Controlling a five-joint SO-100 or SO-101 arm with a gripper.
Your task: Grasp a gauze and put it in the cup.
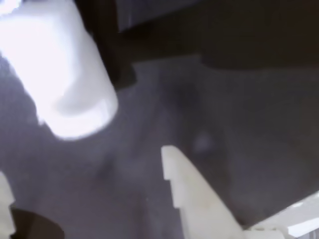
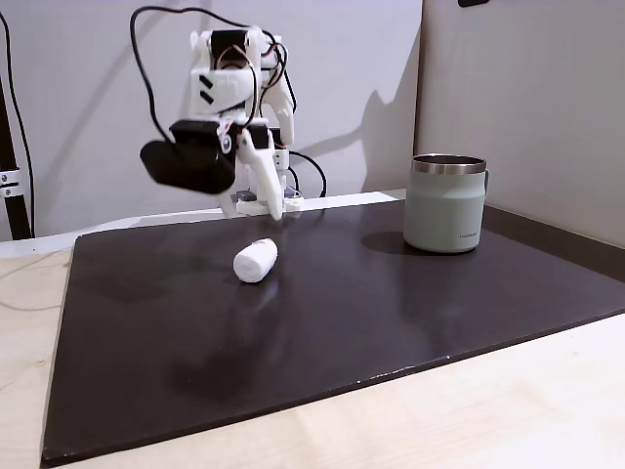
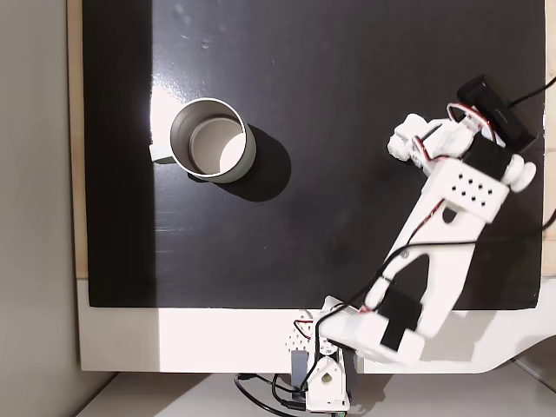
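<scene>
One empty cup (image 3: 211, 139), gauze (image 2: 256, 260) apart on mat (image 2: 391, 303)

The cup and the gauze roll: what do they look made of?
The cup looks like metal with a matte grey-green coat: its bare rim shines like steel and the inside in the top-down fixed view is silvery. The gauze looks like soft white fabric, matte with rounded edges, though no weave can be made out.
</scene>
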